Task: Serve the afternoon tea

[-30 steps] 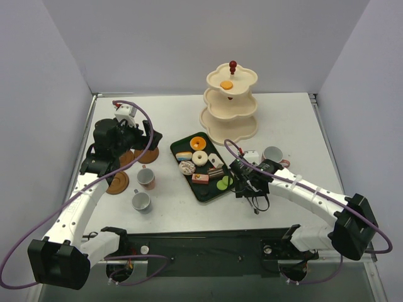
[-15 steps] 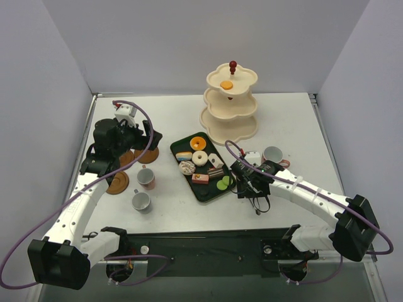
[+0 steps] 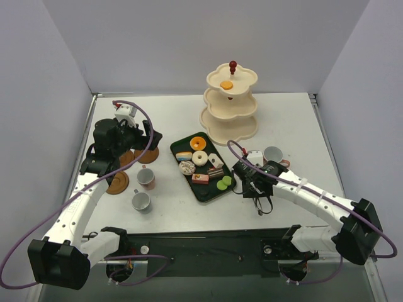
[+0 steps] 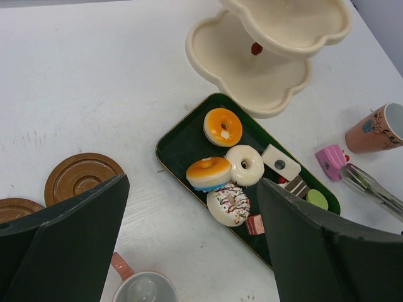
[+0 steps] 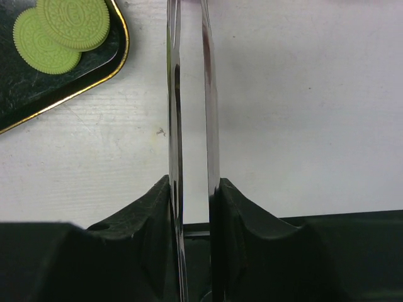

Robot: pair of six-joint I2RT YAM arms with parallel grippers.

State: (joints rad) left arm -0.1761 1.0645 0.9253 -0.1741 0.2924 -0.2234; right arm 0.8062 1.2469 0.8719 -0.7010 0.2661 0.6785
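The cream three-tier stand stands at the back with an orange sweet on its top tier. Donuts, cake slices and two green macarons lie on the dark green tray. Two cups stand left of the tray, a third cup to its right. Brown saucers lie at the left. My left gripper hangs open above the saucers and the tray's left side. My right gripper is shut on the metal tongs, just right of the tray's near corner.
A small pink sweet lies on the table between the tray and the right-hand cup. The tongs' tips reach toward it. Grey walls close the table on the left, back and right. A black base rail runs along the near edge.
My right gripper's jaws have narrowed, squeezing the tongs' two blades closer together, and the arm has drifted slightly right. The left arm has not moved.
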